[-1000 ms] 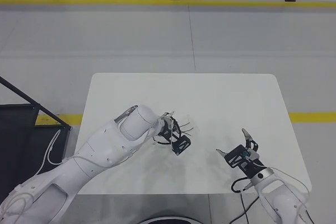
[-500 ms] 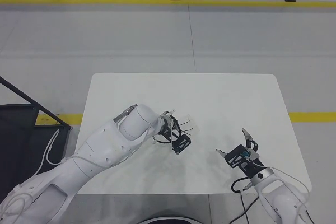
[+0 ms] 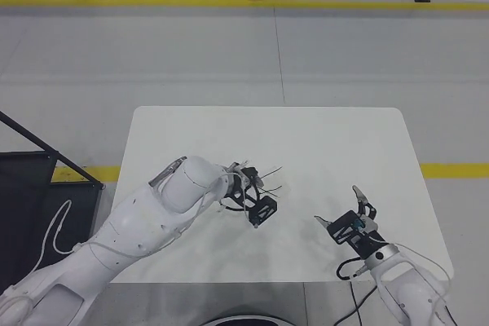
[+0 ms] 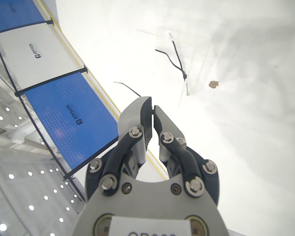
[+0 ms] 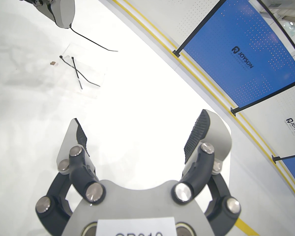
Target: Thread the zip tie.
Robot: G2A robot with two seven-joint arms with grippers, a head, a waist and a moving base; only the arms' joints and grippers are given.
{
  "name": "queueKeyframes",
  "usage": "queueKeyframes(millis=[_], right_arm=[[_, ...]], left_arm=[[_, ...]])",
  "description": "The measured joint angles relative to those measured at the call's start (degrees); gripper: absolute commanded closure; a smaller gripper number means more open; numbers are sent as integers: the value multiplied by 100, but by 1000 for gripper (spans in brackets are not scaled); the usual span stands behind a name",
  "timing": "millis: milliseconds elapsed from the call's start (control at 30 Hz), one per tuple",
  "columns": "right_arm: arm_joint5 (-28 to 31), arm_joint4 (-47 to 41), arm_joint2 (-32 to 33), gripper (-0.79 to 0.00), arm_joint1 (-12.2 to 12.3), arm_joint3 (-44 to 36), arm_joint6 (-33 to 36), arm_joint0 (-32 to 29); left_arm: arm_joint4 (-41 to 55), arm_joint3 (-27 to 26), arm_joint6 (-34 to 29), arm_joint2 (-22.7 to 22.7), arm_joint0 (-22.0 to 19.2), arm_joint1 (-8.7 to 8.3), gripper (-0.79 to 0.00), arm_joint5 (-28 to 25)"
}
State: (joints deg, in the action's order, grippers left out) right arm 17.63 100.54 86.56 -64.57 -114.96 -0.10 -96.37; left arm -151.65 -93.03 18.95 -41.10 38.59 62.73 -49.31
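My left gripper (image 4: pixel 153 106) is shut on one end of a thin black zip tie (image 4: pixel 127 89), held well above the white table (image 3: pixel 350 147). From the right wrist view the same gripper (image 5: pixel 65 10) appears farther off, the tie (image 5: pixel 93 42) trailing from its fingertips. Two more black zip ties (image 4: pixel 177 60) lie crossed on a clear plastic bag (image 5: pixel 86 74) on the table, just beyond the held one. In the top view the left gripper (image 3: pixel 253 176) is near the table's middle. My right gripper (image 5: pixel 141 121) stands open and empty near the front right (image 3: pixel 340 209).
A small brown scrap (image 4: pixel 213 84) lies on the table beside the bag. The table's rounded right edge (image 5: pixel 226 121) is close to the right gripper. Blue and white barrier panels (image 5: pixel 248 57) stand beyond the yellow floor line.
The left arm has shifted slightly and raised its gripper a little, so the held tie sticks out more plainly. The right arm has stayed still.
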Motion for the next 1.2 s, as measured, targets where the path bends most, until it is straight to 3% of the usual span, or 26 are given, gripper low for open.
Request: queueKeyframes(millis=[300, 567, 967, 1200], right_arm=[[445, 108, -497, -785, -7, -186, -160, -18], [1358, -276, -486, -785, 37, 14, -427, 260], [1308, -189, -511, -785, 38, 7, -431, 280], [716, 1520, -884, -785, 86, -378, -674, 217]], left_arm=[[-648, -1079, 924, -958, 1054, -574, 0, 662], [-1425, -1531, 2045, -1771, 1918, -1021, 0, 1350], [-1214, -1428, 2013, -1725, 1974, -1003, 0, 1536], [-877, -1040, 2840, -1623, 1588, -1003, 0, 1490]])
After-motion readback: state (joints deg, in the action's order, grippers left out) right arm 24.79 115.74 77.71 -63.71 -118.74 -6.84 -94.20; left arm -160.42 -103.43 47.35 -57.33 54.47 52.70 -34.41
